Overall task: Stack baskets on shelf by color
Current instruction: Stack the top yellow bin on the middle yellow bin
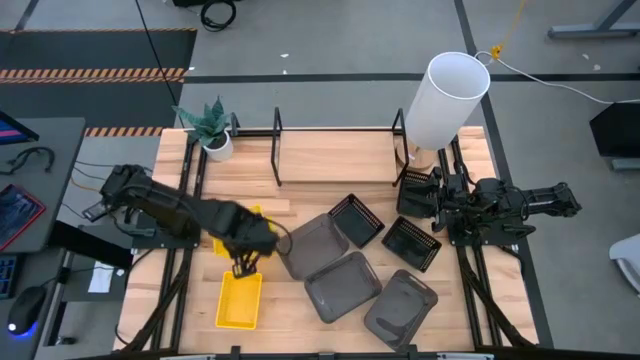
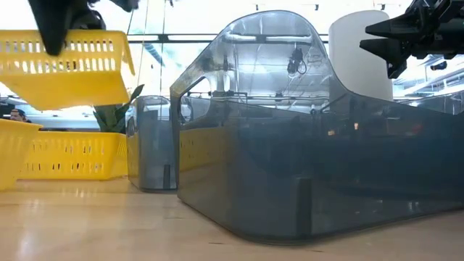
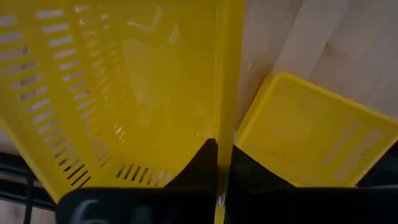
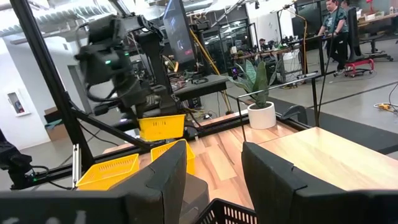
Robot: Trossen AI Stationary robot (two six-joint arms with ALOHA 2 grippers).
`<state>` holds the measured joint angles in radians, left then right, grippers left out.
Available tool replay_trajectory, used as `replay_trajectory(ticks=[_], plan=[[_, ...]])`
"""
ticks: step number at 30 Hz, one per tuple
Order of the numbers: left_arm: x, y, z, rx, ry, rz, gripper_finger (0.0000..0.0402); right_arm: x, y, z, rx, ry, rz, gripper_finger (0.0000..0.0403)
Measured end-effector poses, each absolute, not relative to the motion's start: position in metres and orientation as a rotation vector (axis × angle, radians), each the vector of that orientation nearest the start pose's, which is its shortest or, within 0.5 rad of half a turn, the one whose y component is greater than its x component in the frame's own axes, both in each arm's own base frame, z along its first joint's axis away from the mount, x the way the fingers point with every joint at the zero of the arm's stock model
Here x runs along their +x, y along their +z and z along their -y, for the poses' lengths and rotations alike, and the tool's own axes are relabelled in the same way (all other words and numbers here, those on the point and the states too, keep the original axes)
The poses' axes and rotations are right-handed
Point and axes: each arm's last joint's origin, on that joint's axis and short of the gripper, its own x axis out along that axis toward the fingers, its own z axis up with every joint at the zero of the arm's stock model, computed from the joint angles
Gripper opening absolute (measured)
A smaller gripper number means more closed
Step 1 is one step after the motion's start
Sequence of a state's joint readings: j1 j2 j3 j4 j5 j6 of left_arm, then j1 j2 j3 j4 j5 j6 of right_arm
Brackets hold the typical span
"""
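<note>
The left claw (image 3: 217, 180) was pinched tight on the rim of a yellow basket (image 1: 248, 222), holding it clear of the wooden table (image 1: 330, 160) above another yellow basket (image 1: 239, 300) that lay flat, long axis running toward the rack. A third yellow one could be seen from the table-level view, low at that picture's left.

The black wire rack (image 1: 277, 150) stood at the table's far edge, beyond the held basket and a little toward the right arm; the left arm was plainly the nearer one.

Between the held basket and the right arm sat three grey baskets (image 1: 343, 285) and three black mesh baskets (image 1: 356, 220).

The right claw (image 4: 214, 180) hung with fingers spread and empty beside the rack's right end, near a white cylinder (image 1: 445, 100). A potted plant (image 1: 212, 128) stood at the rack's left end. People were at desks in the room behind.
</note>
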<state>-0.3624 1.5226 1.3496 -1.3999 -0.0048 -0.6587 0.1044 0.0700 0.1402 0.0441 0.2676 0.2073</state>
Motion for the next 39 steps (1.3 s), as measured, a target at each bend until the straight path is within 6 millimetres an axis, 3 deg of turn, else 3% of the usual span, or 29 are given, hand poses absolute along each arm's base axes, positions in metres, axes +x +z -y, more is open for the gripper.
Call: replay_trajectory(ticks=[10, 19, 39], plan=[[0.256, 0.257, 0.110, -0.092, 0.311, -1.639, 0.0009, 0.092, 0.211, -0.002, 0.229, -0.150, 0.136, 0.0160], [0.270, 0.225, 0.110, 0.041, 0.307, -1.781, 0.0009, 0.092, 0.211, -0.002, 0.229, -0.150, 0.136, 0.0160], [0.278, 0.219, 0.113, 0.024, 0.288, -1.731, 0.0009, 0.092, 0.211, -0.002, 0.229, -0.150, 0.136, 0.0160]])
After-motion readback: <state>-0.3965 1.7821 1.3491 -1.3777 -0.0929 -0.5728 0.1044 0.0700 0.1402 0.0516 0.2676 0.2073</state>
